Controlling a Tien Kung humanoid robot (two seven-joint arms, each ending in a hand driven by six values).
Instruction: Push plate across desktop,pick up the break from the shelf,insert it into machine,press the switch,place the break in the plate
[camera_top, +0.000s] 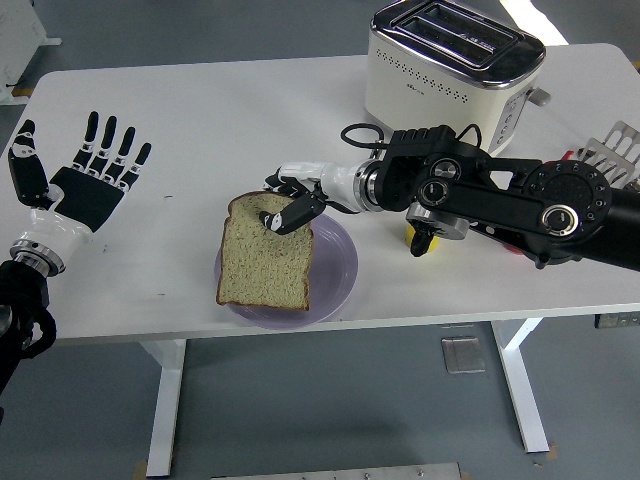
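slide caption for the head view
Right hand pinches a bread slice over the purple plate; left hand rests open.

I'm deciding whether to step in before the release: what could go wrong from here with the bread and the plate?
The bread slice overhangs the left rim of the purple plate, so it may tip onto the table once released. The right robot hand pinches its top edge; withdrawing could drag or tear it. The plate sits near the table's front edge.
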